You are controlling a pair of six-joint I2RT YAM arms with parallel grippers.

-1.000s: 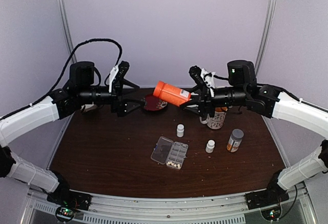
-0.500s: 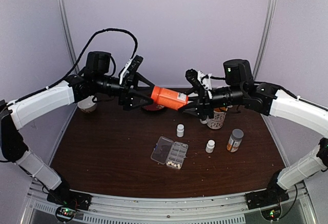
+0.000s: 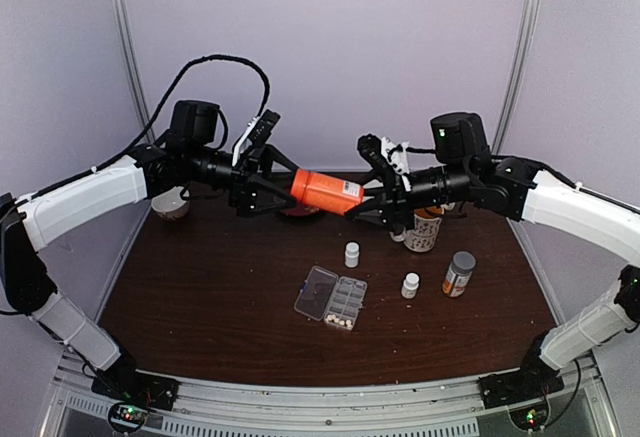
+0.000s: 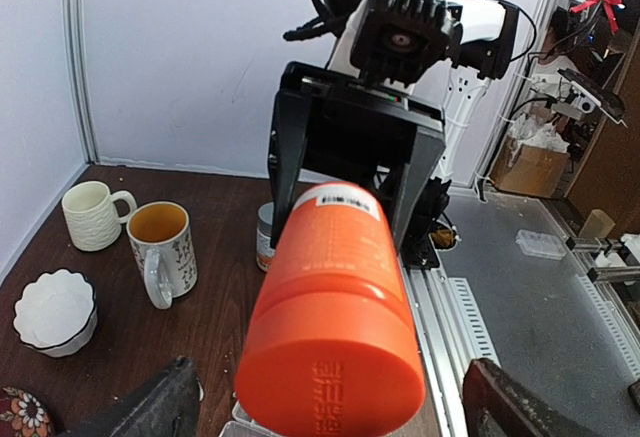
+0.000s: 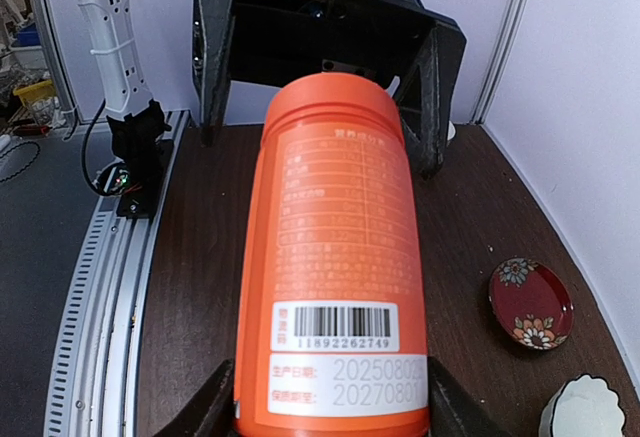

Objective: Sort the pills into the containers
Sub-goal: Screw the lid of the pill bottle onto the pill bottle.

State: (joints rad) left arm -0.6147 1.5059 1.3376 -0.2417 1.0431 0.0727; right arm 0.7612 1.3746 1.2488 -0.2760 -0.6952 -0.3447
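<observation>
My right gripper (image 3: 373,193) clamps the orange plastic bottle (image 3: 330,190) level, cap end between the spread jaws of my left gripper (image 3: 282,185), tiny cream pills (image 3: 340,322) in the clear plastic pill box (image 3: 316,292) below.

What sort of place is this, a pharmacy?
Probably a robotics test booth, not a pharmacy: two robot arms at a brown table, one holding an orange bottle, plain white panels around it, and cardboard boxes beyond.
</observation>
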